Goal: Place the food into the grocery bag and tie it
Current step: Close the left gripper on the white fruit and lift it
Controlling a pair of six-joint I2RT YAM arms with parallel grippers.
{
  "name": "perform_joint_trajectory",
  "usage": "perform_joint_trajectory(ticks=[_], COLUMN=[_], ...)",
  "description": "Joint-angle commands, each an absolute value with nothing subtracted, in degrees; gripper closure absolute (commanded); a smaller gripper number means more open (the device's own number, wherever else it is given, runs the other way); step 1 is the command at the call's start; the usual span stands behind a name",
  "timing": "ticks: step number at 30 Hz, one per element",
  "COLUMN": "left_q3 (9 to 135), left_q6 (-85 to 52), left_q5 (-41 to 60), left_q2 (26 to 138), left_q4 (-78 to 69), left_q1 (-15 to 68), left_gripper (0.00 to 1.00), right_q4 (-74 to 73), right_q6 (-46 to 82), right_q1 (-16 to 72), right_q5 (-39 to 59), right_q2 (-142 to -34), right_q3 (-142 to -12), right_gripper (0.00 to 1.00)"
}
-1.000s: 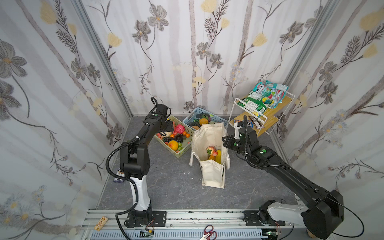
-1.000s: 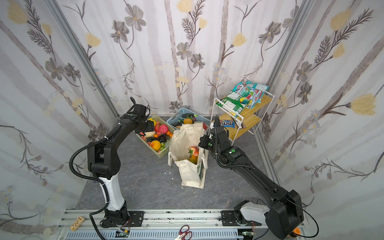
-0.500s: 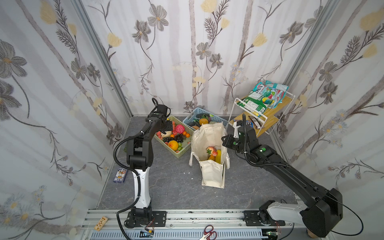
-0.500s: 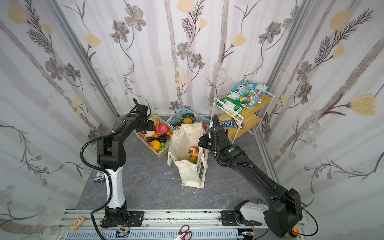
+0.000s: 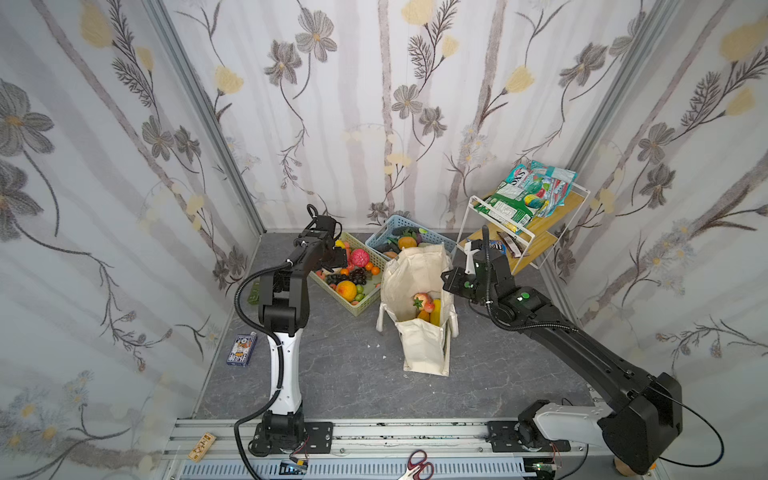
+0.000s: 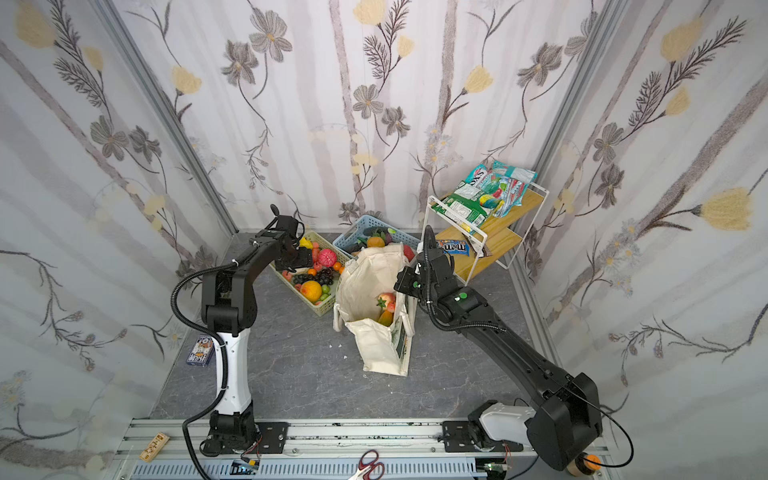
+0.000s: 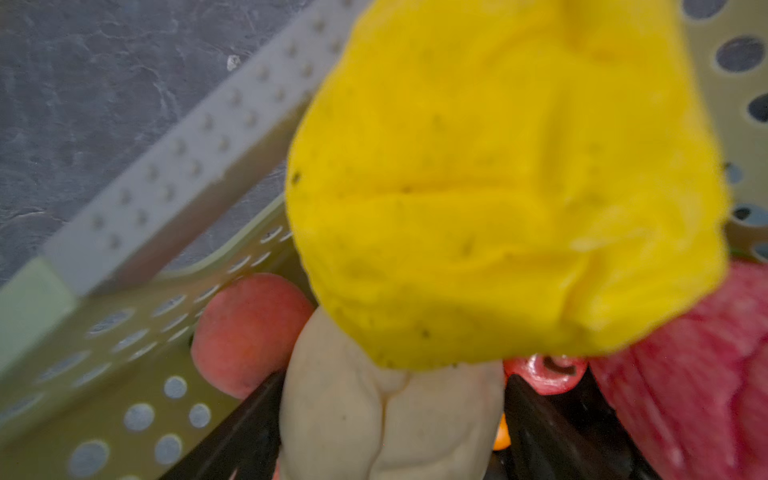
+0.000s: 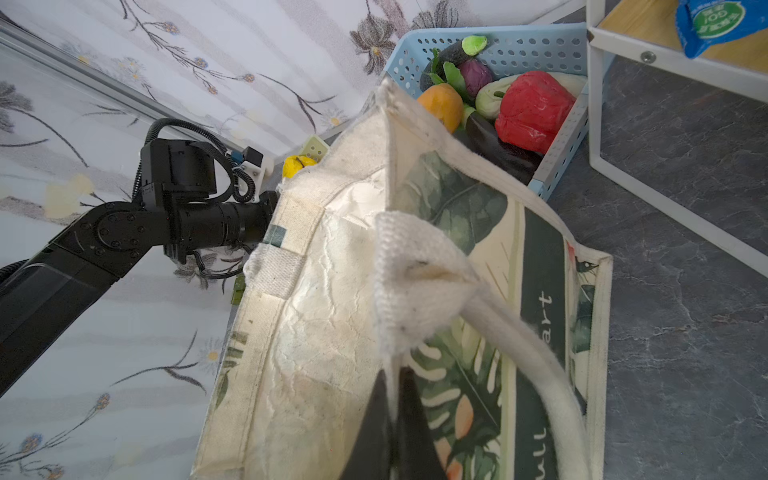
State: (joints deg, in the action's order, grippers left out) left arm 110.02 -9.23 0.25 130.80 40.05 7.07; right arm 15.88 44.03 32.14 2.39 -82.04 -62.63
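Fingers of left gripper stand wide apart, one on each side of beige cauliflower piece and close against it. No squeeze or lift shows (contact hard to call, wrist view blurred), so I read it as not yet gripped. Yellow fruit sits just beyond it, all inside green basket, left of centre in a top view. Right gripper is pinched closed on the rim cloth of grocery bag, beside white rope handle, holding the mouth up and open. Bag stands mid-frame in both top views, just right of the green basket and below blue basket; red apple and yellow piece already lie inside. Step in hand, my judgement: picking the next food item, loading part done, tying not started. Next move calls for closing on the cauliflower, lifting clear of the basket wall, then carrying it rightward over the bag mouth.
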Motion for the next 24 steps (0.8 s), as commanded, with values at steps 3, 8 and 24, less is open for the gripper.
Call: perform_joint_trajectory(ticks=[3, 8, 24], left_q3=[110.50, 109.98, 110.14], left_q6=[-9.72, -9.74, -9.99], left_q5=[1.05, 1.23, -0.11], left_q2=[131.62, 131.82, 130.84], left_q4=[39.46, 38.66, 39.15], left_q1=[7.03, 6.97, 7.03], left_gripper=[0.17, 0.18, 0.23], right_q4=[14.77, 14.70, 14.94], right_q6=[43.53, 43.51, 43.33], right_q1=[32.23, 32.26, 32.26], right_q5=[2.37, 2.46, 2.47], right_q2=[-82.53, -82.62, -82.44], right_q3=[-63.48, -63.54, -63.56], right_gripper=[0.99, 0.99, 0.99])
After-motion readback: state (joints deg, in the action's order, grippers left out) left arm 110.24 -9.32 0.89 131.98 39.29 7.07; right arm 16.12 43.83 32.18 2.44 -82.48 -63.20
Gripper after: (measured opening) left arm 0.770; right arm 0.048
